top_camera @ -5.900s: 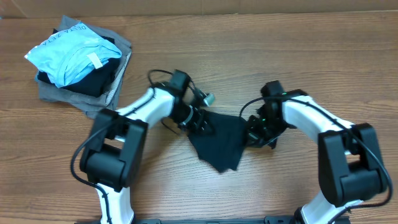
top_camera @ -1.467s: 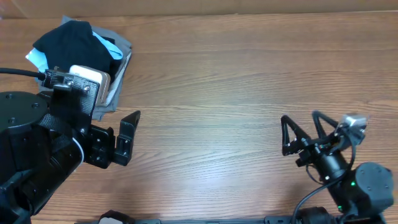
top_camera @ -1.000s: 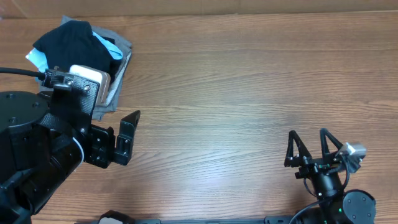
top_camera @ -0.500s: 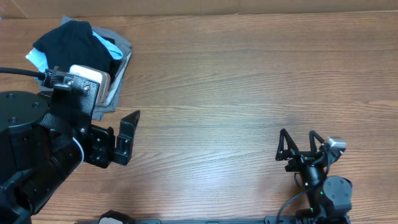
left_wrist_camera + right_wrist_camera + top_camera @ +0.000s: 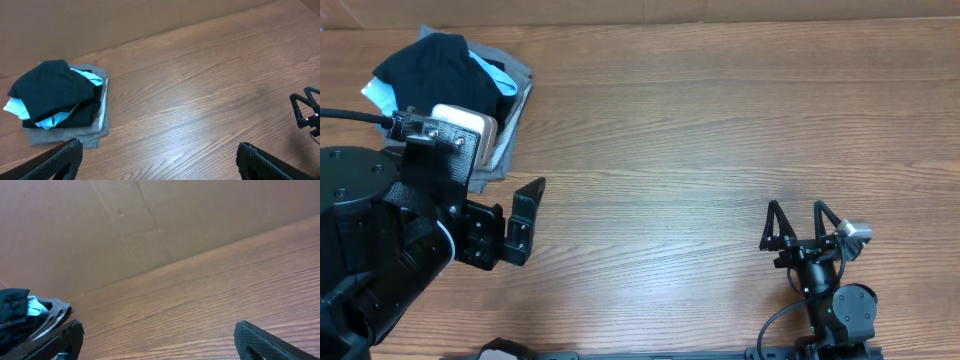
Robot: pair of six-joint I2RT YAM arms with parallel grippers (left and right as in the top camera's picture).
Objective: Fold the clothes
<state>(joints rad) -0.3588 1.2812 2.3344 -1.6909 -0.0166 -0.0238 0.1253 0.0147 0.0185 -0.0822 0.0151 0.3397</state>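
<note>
- The black soft-fabric T-shirt (image 5: 432, 58) lies bundled on top of a pile at the far left corner of the brown wooden table (image 5: 700, 130). It covers most of a light blue garment (image 5: 491, 73), and a flat grey garment (image 5: 516, 102) lies underneath.
- Judging by this, the fold is done and stacked, and the step in hand is parking both arms.
- To do that well, the left arm needs the most care, since it sits nearest the pile. It should draw away along a line that keeps clear of the stack, so no finger catches the loose black cloth and pulls it open.
- The shirt looks lumpy rather than flat. If it needs tidying, a light press from above would suit soft fabric better than a sideways nudge.
- The left claw (image 5: 160, 146) has its jaws spread fully wide. It holds nothing and touches nothing, with only bare tabletop between its fingers.
- The right claw (image 5: 796, 210) is at the near right edge, well apart from the pile. Its jaws are also fully wide, and it is empty.
</note>
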